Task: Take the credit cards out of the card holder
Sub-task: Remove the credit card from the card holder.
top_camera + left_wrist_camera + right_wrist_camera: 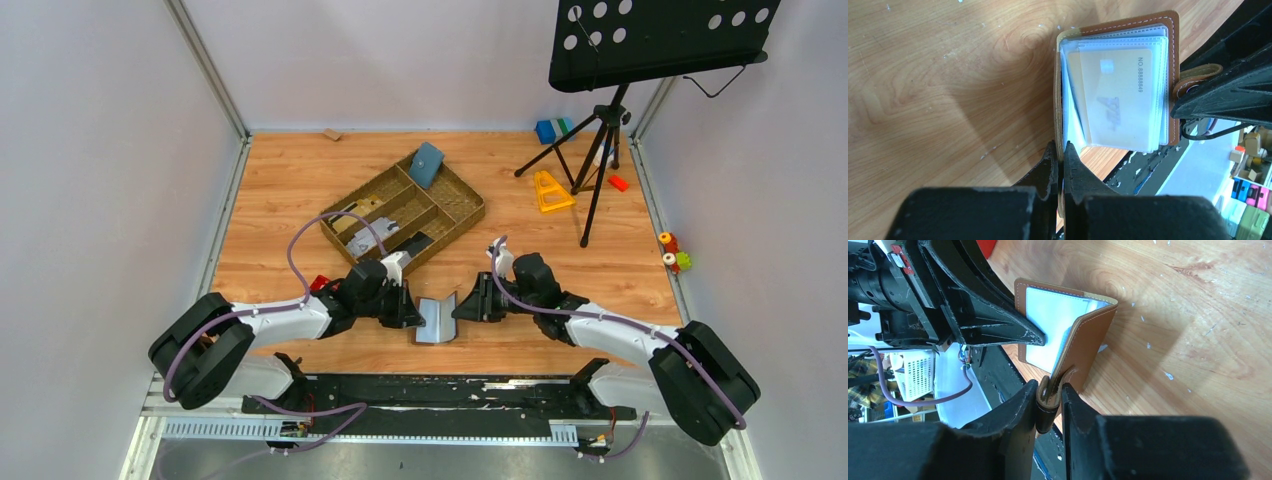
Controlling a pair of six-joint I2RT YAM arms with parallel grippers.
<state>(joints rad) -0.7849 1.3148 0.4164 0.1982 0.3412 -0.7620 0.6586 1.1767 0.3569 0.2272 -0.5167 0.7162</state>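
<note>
The brown card holder (436, 319) is held open between my two grippers near the table's front edge. My left gripper (1063, 150) is shut on the edge of one cover. Clear sleeves (1120, 95) fan out inside it, and the top sleeve holds a pale yellow card (1113, 92) with a printed number. My right gripper (1052, 396) is partly open around the closing tab (1048, 402) of the other brown cover (1088, 347). In the top view my left gripper (412, 312) and my right gripper (462, 308) flank the card holder.
A woven divided tray (405, 213) stands behind the grippers, with a blue-teal pouch (426, 164) in its far compartment. A music stand tripod (598, 150), a yellow triangle (550, 190) and small toys lie at the back right. A black rail (440, 392) runs along the front edge.
</note>
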